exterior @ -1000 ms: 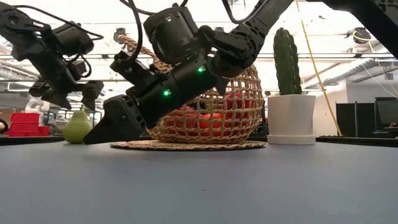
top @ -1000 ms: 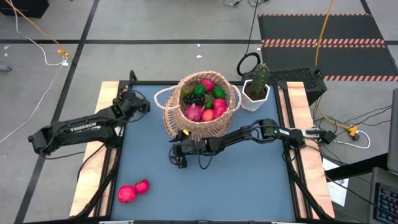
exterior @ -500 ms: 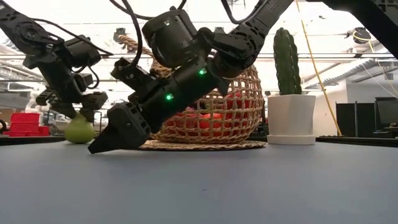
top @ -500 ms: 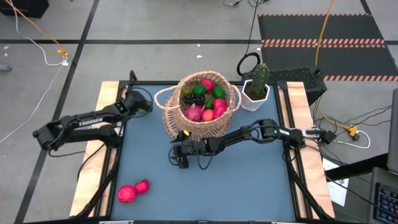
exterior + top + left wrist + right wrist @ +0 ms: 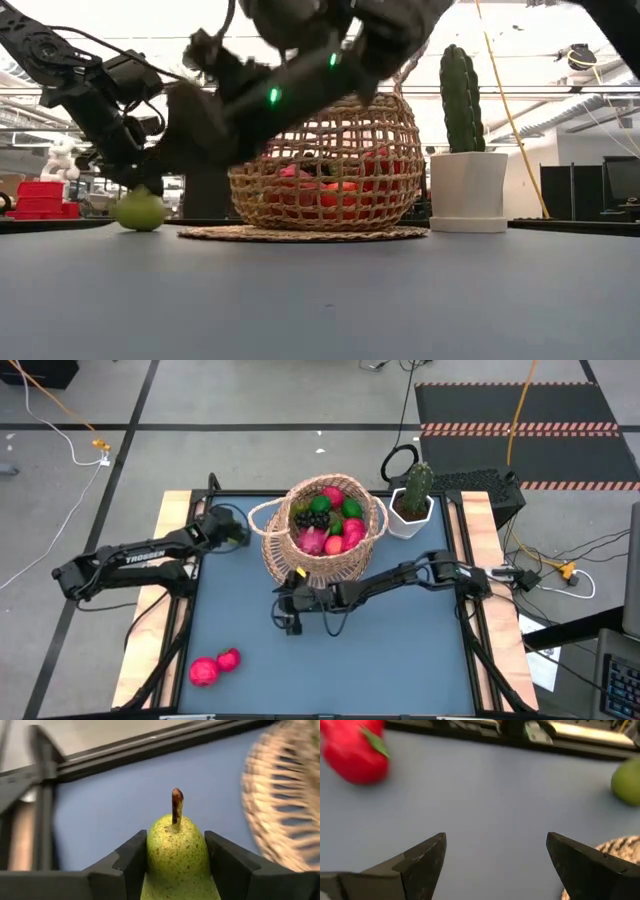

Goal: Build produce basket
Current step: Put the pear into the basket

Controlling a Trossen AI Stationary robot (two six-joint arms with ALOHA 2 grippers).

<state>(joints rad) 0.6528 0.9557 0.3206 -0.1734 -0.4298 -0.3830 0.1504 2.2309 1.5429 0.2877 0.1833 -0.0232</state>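
The tan wicker basket (image 5: pixel 322 530) stands at the table's far middle, with several toy fruits (image 5: pixel 330 520) inside. At the far left corner my left gripper (image 5: pixel 232 533) is shut on a yellow-green pear (image 5: pixel 176 860), which the low view shows as a green pear (image 5: pixel 140 210) resting on the table. My right gripper (image 5: pixel 290 618) hangs open above the table, just on the near side of the basket, with nothing between its fingers (image 5: pixel 427 852). Two red and pink fruits (image 5: pixel 212 667) lie on the table near the left front. My left gripper pinches the pear's body between its two fingers, one on each flank (image 5: pixel 150 855). The fingers come slanting down from the table's left side. The stem (image 5: pixel 177 805) sticks out past the fingertips. The pear's underside (image 5: pixel 140 226) is on the table.
A white hexagonal pot with a green cactus (image 5: pixel 412 503) stands at the far right, beside the basket. The basket's looped handle (image 5: pixel 262 518) points toward the left gripper. Open blue tabletop (image 5: pixel 390 660) lies across the near middle and right.
My left gripper has come down toward the far-left corner onto the pear, and its fingers have shut on it. My right gripper has risen from the table in front of the basket and has stayed open.
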